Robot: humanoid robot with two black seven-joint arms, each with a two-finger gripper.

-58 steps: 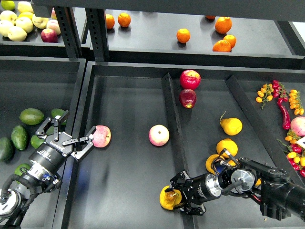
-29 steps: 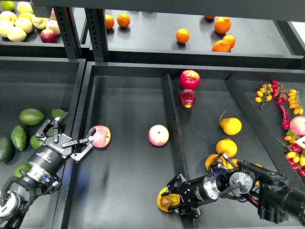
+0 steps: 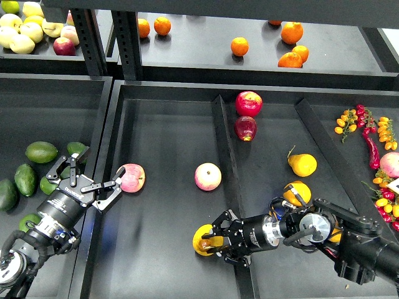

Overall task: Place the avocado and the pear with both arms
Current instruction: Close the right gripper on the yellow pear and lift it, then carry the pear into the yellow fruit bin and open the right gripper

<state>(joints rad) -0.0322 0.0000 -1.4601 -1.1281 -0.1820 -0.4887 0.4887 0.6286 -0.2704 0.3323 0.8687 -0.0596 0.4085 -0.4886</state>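
My right gripper (image 3: 209,242) is shut on the orange-yellow pear (image 3: 202,239), which has a dark blotch. It holds the pear low at the front of the middle bin, just left of the divider (image 3: 225,168). My left gripper (image 3: 87,178) is open and empty over the wall between the left bin and the middle bin. The elongated dark green avocado (image 3: 25,179) lies in the left bin, left of that gripper, among several other avocados. A brighter green avocado (image 3: 46,185) lies right beside the gripper's fingers.
A pink-yellow apple (image 3: 132,177) lies touching or nearly touching my left gripper's right finger. Another apple (image 3: 207,176) sits mid-bin. Two red apples (image 3: 249,103) lie at the back. A yellow pear (image 3: 302,164) and an orange fruit (image 3: 297,192) lie right of the divider. Chilies (image 3: 371,146) lie far right.
My right gripper has carried the pear slightly up and leftward, away from the divider, within the front of the middle bin. The left arm has barely moved.
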